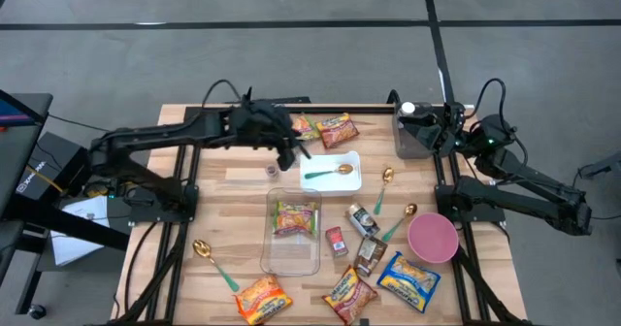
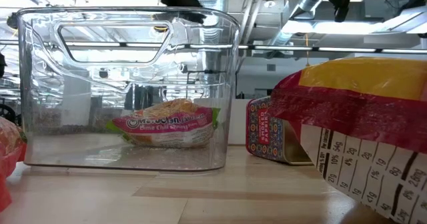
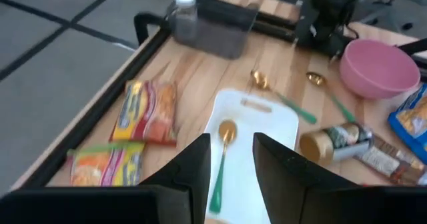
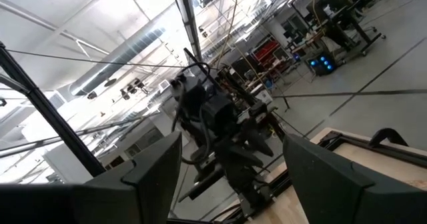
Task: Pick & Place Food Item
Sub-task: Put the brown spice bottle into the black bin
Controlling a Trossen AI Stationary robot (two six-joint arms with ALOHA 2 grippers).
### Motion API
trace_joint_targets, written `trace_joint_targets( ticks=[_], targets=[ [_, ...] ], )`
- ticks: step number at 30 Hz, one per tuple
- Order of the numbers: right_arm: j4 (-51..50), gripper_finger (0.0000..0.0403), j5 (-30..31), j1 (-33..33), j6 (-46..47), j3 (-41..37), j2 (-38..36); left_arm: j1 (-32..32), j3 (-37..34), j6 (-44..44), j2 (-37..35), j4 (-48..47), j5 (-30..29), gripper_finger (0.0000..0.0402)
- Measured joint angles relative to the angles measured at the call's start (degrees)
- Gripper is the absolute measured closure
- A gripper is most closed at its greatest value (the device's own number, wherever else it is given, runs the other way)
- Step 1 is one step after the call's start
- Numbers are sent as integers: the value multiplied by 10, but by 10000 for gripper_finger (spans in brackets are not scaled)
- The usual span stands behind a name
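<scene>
A noodle packet [image 1: 292, 218] with a pink and green wrapper lies flat on the floor of the clear plastic bin [image 1: 291, 258], in the half of the bin nearer the white tray [image 1: 349, 182]. In the low view the same packet [image 2: 165, 123] rests behind the bin's front wall [image 2: 80, 144], with nothing else in the bin.

The white tray sits just beyond the bin toward the far edge of the counter [image 1: 228, 176], and a gold spoon with a green handle [image 1: 328, 172] lies on it. The left claw [image 1: 294, 153] hangs off the tray's left side, toward its far-left corner. In the left wrist view its fingers [image 3: 193, 167] stand apart with a gap between them, empty, and the spoon [image 3: 223, 151] shows through that gap.

Two more noodle packets [image 1: 330, 130] lie beyond the tray near the counter's far edge. To the right of the bin lie a small red box [image 1: 336, 241], a jar on its side [image 1: 363, 219], two more green-handled spoons [image 1: 384, 185] and a pink bowl [image 1: 432, 237]. Snack packets [image 1: 262, 298] lie along the near edge below the bin, and another spoon [image 1: 212, 262] lies to the bin's left.

The right claw [image 1: 448, 122] waits well away from the bin at the counter's far right corner, next to a dark container [image 1: 415, 132], pointing up into the room with its fingers [image 4: 157, 167] spread wide and empty.
</scene>
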Motion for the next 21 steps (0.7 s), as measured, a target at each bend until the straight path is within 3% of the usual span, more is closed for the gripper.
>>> trace_joint_targets(
  ticks=[9, 21],
  targets=[
    [0, 148, 0, 0, 0, 0, 0, 0, -95, -31, -87, 10, -7, 295],
    [0, 148, 0, 0, -1, 0, 0, 0, -105, -29, -97, 21, -16, 295]
  ],
)
